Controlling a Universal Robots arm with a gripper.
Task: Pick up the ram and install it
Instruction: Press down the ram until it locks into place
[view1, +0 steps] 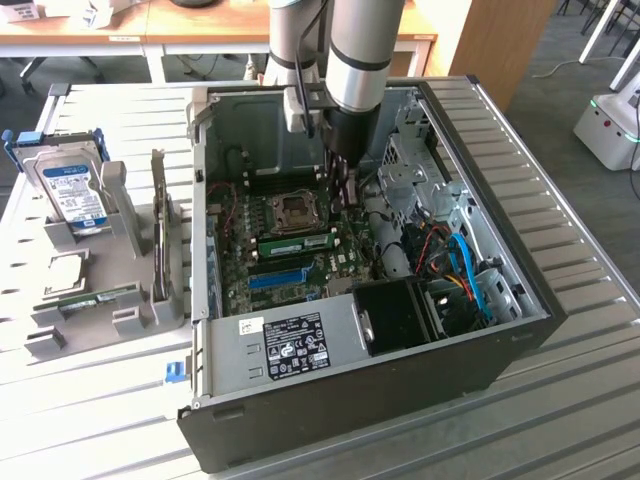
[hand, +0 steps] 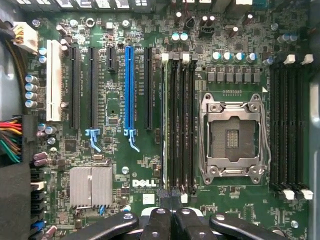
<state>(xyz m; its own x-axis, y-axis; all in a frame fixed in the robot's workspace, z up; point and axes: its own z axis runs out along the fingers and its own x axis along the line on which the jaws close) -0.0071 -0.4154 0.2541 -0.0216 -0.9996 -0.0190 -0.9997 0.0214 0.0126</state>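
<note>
Item: RAM stick (view1: 296, 243), green board with white label, seated lengthwise in a memory slot on the motherboard (hand: 120, 170) beside the empty CPU socket (hand: 233, 136), inside the open Dell tower case (view1: 480, 330) on the slatted bench (view1: 90, 400). Pincer (hand: 172, 222): fingers together, clamped on nothing, poised just above the slot bank with the stick directly beneath. Step, as judged: seating, stick placed and being pressed home. Requirement: even downward pressure along the top edge until both end latches lock.
</note>
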